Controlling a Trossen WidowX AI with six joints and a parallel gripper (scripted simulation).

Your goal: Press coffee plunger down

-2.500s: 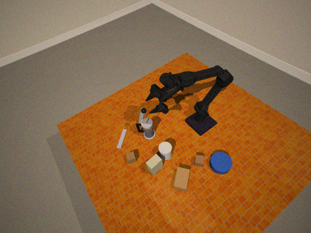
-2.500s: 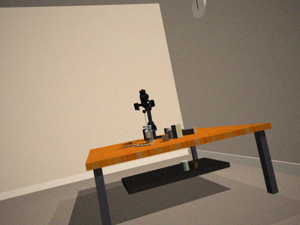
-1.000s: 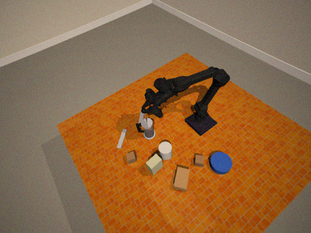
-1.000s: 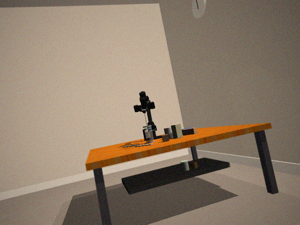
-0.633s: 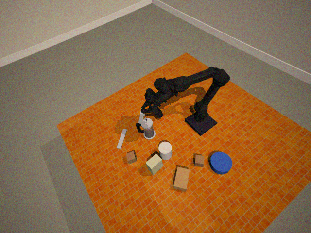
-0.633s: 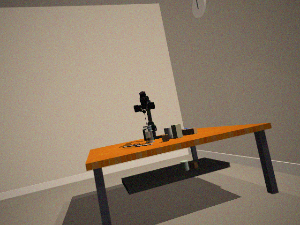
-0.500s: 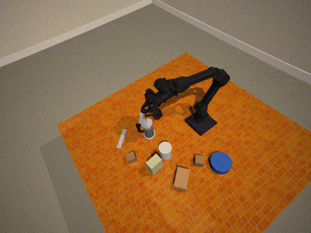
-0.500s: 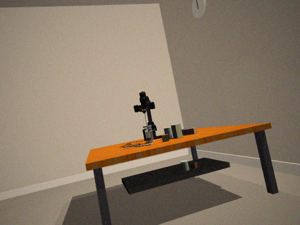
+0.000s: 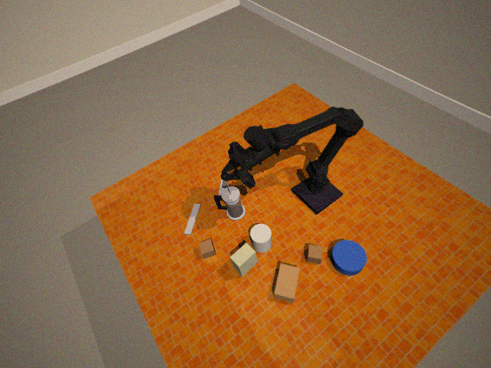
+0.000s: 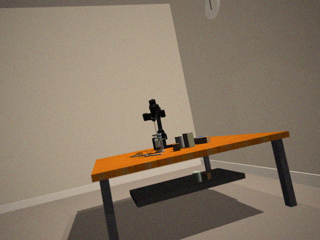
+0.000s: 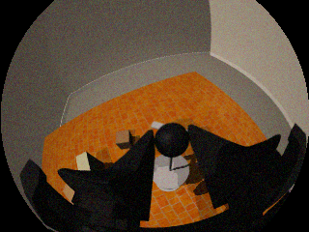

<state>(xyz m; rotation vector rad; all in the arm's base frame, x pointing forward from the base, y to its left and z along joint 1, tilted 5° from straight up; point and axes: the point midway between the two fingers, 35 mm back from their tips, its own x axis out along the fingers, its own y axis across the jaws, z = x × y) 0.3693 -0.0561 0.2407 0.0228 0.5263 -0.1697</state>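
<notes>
Gripper (image 11: pixel 172 143) fingers clamp partway closed on the plunger knob (image 11: pixel 172 139), directly above the coffee press (image 9: pixel 234 204); no writing legible.

Bare test room with 1 worktable

A plain, unfurnished room is shown: beige and grey walls (image 10: pixel 77 90) are met by a grey floor (image 10: pixel 232 222) along a pale skirting board (image 9: pixel 119 49), and a round wall clock (image 10: pixel 211 7) is hung high above the table (image 10: pixel 232 140). The orange brick-patterned table is stood on dark legs (image 10: pixel 283 173) near the room corner, with 1 robot arm (image 9: pixel 301 133) mounted on it and plain blocks (image 9: pixel 286 281) and cylinders (image 9: pixel 260 237) set beside the arm as props.
</notes>
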